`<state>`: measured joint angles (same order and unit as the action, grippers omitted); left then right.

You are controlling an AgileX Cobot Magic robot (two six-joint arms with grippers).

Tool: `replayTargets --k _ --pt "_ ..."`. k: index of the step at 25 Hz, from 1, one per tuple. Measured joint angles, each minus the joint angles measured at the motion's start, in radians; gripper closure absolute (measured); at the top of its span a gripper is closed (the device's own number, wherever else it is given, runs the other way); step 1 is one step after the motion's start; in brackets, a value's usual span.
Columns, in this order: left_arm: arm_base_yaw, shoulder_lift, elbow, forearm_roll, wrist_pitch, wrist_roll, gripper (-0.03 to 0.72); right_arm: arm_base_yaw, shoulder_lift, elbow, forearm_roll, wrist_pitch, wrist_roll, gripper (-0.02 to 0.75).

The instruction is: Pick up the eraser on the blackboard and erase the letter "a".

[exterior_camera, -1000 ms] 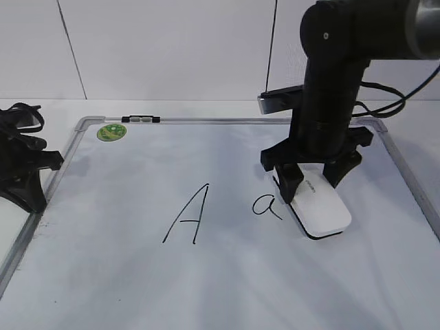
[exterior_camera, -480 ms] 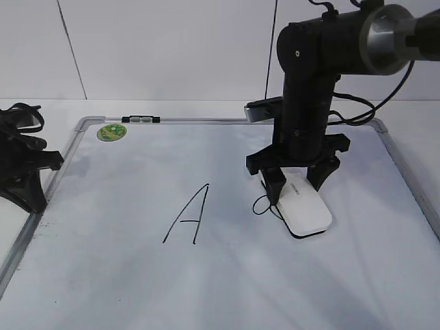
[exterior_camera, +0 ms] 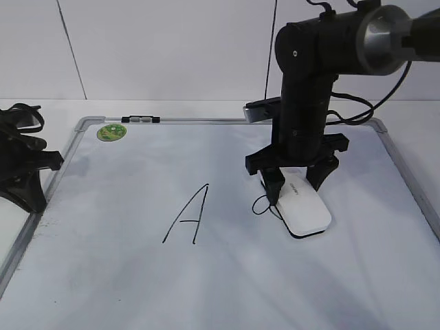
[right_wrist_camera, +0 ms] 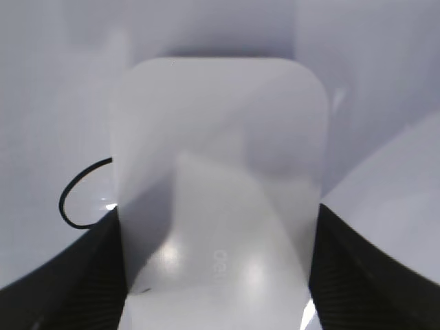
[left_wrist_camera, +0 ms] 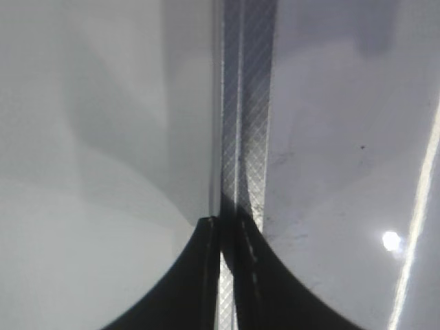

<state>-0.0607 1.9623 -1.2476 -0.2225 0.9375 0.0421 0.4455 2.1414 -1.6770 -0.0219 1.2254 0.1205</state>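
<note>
The white eraser (exterior_camera: 307,212) lies flat on the blackboard (exterior_camera: 103,268), right of centre. My right gripper (exterior_camera: 297,187) is shut on it, one black finger against each long side. In the right wrist view the eraser (right_wrist_camera: 220,165) fills the middle between the fingers (right_wrist_camera: 82,289). Only the left loop of the letter "a" (exterior_camera: 259,205) shows beside the eraser's left edge, and it appears again as a thin black curve (right_wrist_camera: 77,201). The rest of the letter is under the eraser. My left gripper (left_wrist_camera: 227,237) is shut and empty over the board's silver frame (left_wrist_camera: 251,103).
A tall capital "A" (exterior_camera: 189,214) is written left of the eraser. A green sticker (exterior_camera: 111,132) and a small clip (exterior_camera: 140,119) sit at the board's far left corner. The left arm (exterior_camera: 24,168) rests at the board's left edge.
My right gripper slid the eraser to the left, over the "a", and then stopped. A whole "a" showed a second ago; now only its left loop does. The left arm has not moved.
</note>
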Motion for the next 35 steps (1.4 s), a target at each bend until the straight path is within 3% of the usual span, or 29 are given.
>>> replayTargets --k 22,35 --pt "0.000 0.000 0.000 0.000 0.000 0.000 0.673 0.158 0.004 0.000 -0.036 0.000 0.000 0.174" --pt "0.000 0.000 0.000 -0.002 0.000 0.000 0.673 0.168 0.004 0.000 -0.069 0.000 0.025 0.174"
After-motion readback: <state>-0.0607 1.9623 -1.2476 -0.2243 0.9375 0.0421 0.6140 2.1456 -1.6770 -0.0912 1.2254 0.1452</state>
